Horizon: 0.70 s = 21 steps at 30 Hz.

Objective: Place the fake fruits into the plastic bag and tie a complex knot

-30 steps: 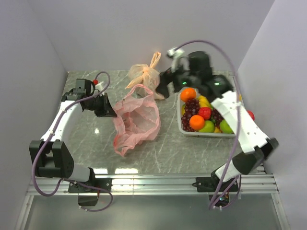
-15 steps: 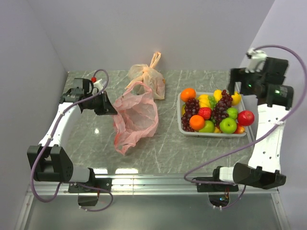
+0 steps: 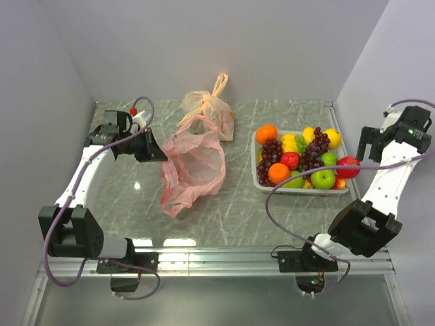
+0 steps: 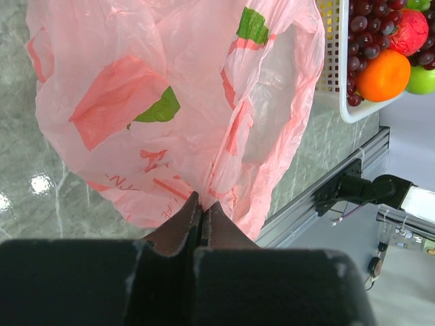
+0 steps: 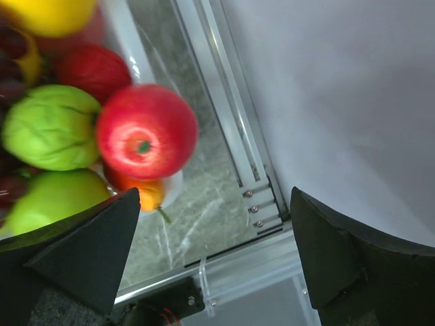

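The pink-red plastic bag (image 3: 194,166) lies open and slack on the table's left half. My left gripper (image 3: 155,153) is shut on its left rim. In the left wrist view the fingertips (image 4: 202,204) pinch the thin film (image 4: 170,102). No knot shows on it. The fake fruits (image 3: 297,159) fill a white basket (image 3: 299,191) on the right: an orange, grapes, green apples, lemons. A red apple (image 3: 349,167) rests on the basket's right edge. My right gripper (image 3: 370,141) hangs open just right of it, with the apple (image 5: 146,131) left of its empty jaws (image 5: 214,231).
A pale orange bag (image 3: 207,109) with tied upright handles stands behind the pink one. The right wall (image 3: 408,75) is close to my right arm. An aluminium rail (image 5: 238,129) runs along the table's right edge, and another along the near edge (image 3: 217,255).
My right arm has swung from the back of the table, across the basket, to the right wall, its gripper still open. The left gripper holds the bag as before.
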### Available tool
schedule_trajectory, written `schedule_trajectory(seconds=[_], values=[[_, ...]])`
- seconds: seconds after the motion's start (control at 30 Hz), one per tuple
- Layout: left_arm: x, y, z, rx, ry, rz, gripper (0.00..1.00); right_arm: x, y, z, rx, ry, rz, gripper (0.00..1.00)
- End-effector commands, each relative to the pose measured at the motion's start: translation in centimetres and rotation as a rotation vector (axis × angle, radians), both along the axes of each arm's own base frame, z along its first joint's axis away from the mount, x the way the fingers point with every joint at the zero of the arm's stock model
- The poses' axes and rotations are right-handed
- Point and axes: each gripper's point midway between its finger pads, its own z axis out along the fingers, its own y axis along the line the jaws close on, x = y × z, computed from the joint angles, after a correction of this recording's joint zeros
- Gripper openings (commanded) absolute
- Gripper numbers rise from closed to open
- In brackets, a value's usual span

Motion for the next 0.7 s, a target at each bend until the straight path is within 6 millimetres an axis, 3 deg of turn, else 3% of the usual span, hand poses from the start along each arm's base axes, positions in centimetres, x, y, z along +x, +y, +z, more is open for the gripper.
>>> schedule_trajectory(seconds=[0.0,0.17,0.33,0.67], values=[[0.1,-0.5,1.0,-0.035,-0.035,-0.015,0.00,0.6,-1.5,-1.0,-0.025,-0.019,0.008,0.97],[0.1,-0.4,1.1,-0.026,-0.041,-0.012,0.00,2.3,-1.5,-2.0,0.014,-0.050,0.032,0.97],[-0.1,-0.2,1.0,-0.013,-0.041,-0.011,0.00,3.7,0.2,-1.9,0.133,-0.078,0.091,1.00],[0.3,-0.2,0.7,-0.011,-0.033,-0.011,0.00,4.0,1.4,-4.0,0.240,-0.030,0.105,1.00]])
